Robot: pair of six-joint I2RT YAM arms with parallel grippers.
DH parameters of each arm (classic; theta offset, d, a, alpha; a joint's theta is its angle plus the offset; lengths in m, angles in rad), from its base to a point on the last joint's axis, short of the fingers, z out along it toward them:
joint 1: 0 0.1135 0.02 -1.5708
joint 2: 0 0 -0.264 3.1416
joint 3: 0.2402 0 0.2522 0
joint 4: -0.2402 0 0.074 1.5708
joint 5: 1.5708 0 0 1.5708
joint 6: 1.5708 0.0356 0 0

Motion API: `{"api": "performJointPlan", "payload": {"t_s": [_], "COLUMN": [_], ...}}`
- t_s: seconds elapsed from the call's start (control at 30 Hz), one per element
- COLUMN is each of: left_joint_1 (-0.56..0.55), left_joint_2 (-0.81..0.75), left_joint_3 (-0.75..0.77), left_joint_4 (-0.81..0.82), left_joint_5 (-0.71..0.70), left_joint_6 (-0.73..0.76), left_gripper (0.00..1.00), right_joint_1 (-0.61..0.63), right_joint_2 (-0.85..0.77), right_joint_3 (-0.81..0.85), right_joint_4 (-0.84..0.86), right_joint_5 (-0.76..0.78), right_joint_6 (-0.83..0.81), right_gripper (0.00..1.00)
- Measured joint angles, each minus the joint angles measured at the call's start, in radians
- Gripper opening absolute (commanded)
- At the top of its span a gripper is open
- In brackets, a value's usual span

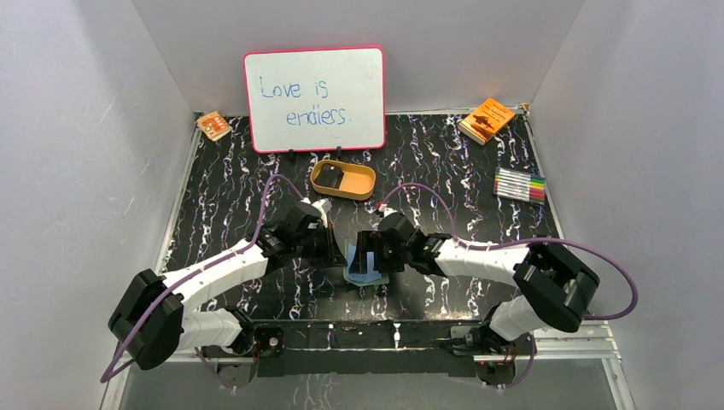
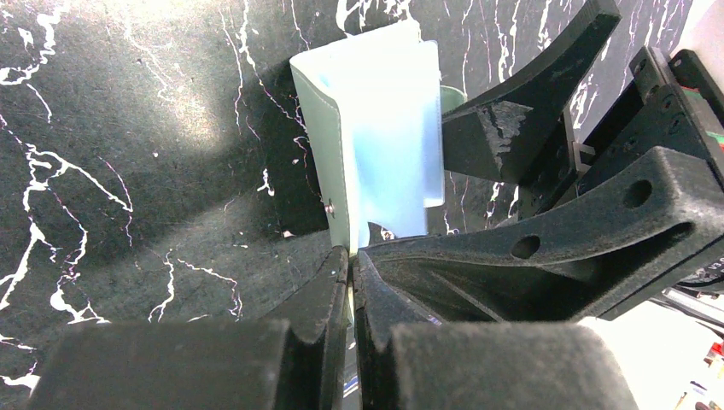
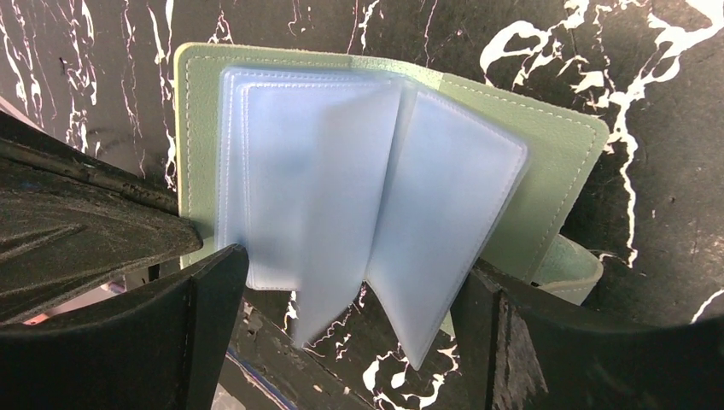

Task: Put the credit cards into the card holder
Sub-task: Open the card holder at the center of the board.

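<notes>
Left gripper (image 2: 350,256) clamps the green cover (image 2: 324,145) of the opened card holder (image 2: 376,128) by the tabletop's (image 1: 222,205) near edge; right gripper (image 3: 350,278) faces its clear sleeves (image 3: 316,171), jaws spread wide

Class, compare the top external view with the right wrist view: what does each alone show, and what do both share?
Only the top external view shows the white whiteboard, the tan-orange oval tray holding a dark flat credit card, the pack of coloured markers and the orange printed booklet. Only the right wrist view shows the pale bluish clear plastic sleeves fanned as separate leaves. Both share the sage-green fold-over card holder, the black marbled table and the open right pincer.
</notes>
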Motion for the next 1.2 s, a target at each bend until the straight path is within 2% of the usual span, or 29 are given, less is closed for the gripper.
{"api": "performJointPlan", "payload": {"t_s": [0.33,0.53,0.7,0.93,1.2], "left_joint_1": [0.0,0.0,0.0,0.0,0.0], "left_joint_2": [0.0,0.0,0.0,0.0,0.001], "left_joint_3": [0.0,0.0,0.0,0.0,0.0], "left_joint_4": [-0.003,-0.003,-0.003,-0.004,-0.003], "left_joint_5": [0.0,-0.002,-0.002,-0.002,-0.004], "left_joint_6": [0.0,0.0,0.0,0.0,0.002], "left_gripper": [0.0,0.0,0.0,0.0,0.0], "right_joint_1": [0.0,0.0,0.0,0.0,0.0], "right_joint_2": [-0.042,-0.034,-0.018,-0.013,-0.013], "right_joint_3": [-0.017,-0.017,-0.016,-0.016,-0.018], "right_joint_4": [0.046,0.048,0.045,0.044,0.041], "right_joint_5": [0.0,-0.003,-0.006,-0.006,0.001], "right_joint_6": [0.012,0.011,0.016,0.019,0.019], "right_gripper": [0.96,0.92,0.83,0.75,0.53]}}
